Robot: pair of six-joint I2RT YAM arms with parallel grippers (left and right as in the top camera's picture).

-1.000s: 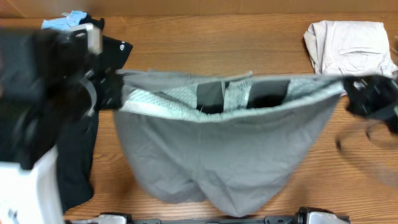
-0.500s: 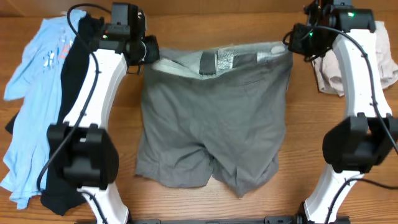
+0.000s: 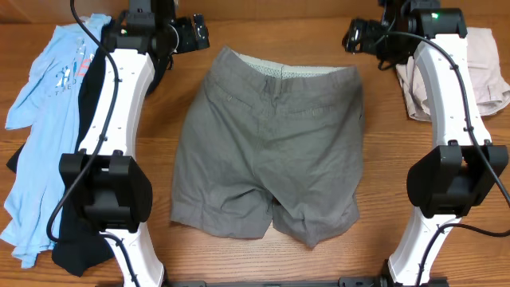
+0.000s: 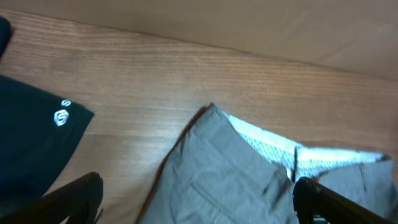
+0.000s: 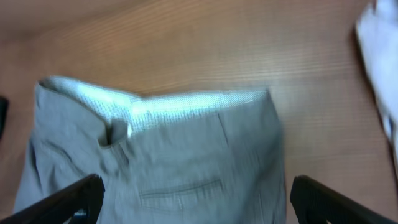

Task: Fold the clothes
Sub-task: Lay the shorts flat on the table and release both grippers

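Grey-olive shorts [image 3: 267, 147] lie spread flat in the middle of the wooden table [image 3: 279, 24], with the waistband at the far side and pale lining showing along it. The left gripper [image 3: 196, 33] and right gripper [image 3: 355, 37] hover just beyond the waistband corners, jaws spread wide and holding nothing. A light-blue shirt [image 3: 44, 88] and black T-shirt [image 3: 73, 243] lie at the left, a pale garment [image 3: 486, 72] at the right.

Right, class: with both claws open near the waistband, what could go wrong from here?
The grey-olive cotton shorts lie with uneven leg hems, so a fold may trap creases. The left claw is near the black T-shirt and might snag it. The right claw could catch the pale beige folded cloth.
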